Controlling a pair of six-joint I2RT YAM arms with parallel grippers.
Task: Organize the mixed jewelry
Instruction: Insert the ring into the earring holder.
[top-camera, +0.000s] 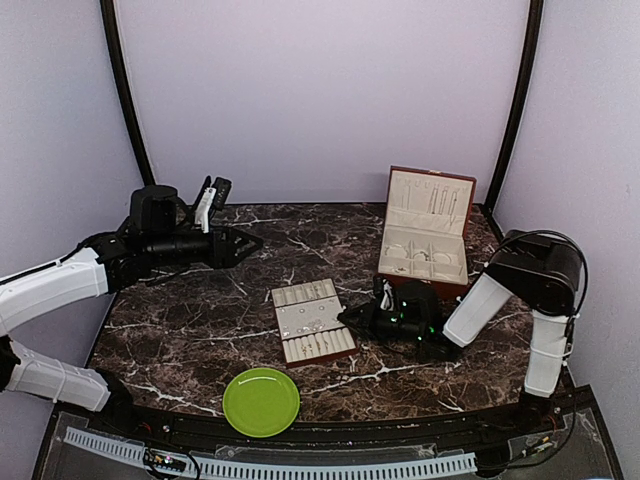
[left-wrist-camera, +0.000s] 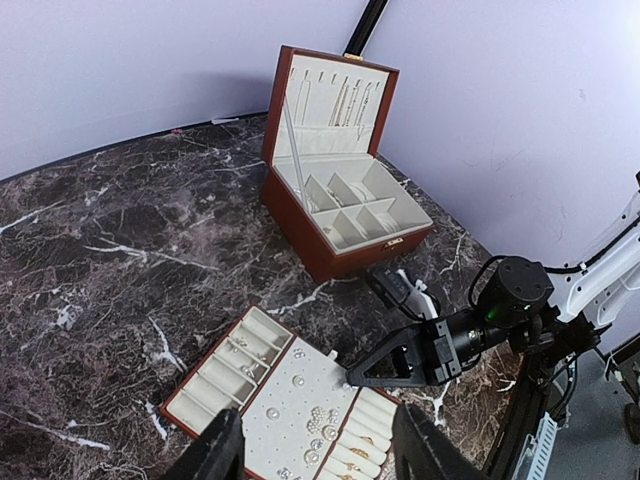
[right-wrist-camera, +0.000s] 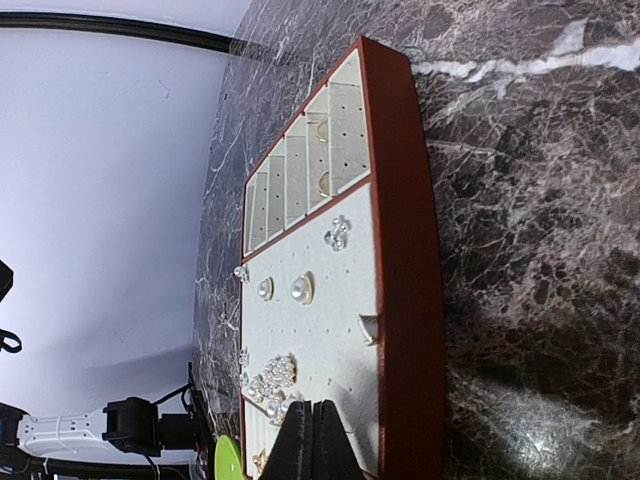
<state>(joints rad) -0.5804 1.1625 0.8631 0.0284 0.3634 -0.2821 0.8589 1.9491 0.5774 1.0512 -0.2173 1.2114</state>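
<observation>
Right gripper (right-wrist-camera: 312, 415) closed, tips at right edge of tray (right-wrist-camera: 402, 200) beside mixed jewelry (right-wrist-camera: 274, 378); left gripper (left-wrist-camera: 315, 442) half-open, empty, above worktop (top-camera: 190, 320) rear-left corner.

Glossy veined marble table (top-camera: 200, 320), matt cream-lined tray (right-wrist-camera: 405, 250), shiny jewelry (right-wrist-camera: 275, 372).

Dark marbled table (top-camera: 200, 330), green plate (top-camera: 261, 401) near front; cream-lined tray (top-camera: 305, 294) centre; open reddish-brown box (top-camera: 400, 200) behind

My left arm (top-camera: 55, 282) is white and black. Dark brown marble table (top-camera: 190, 320), white-veined; lime-green plate (top-camera: 261, 401); reddish-brown, cream-lined tray (right-wrist-camera: 405, 250) and box (left-wrist-camera: 295, 230); silvery jewelry (right-wrist-camera: 278, 372).
</observation>
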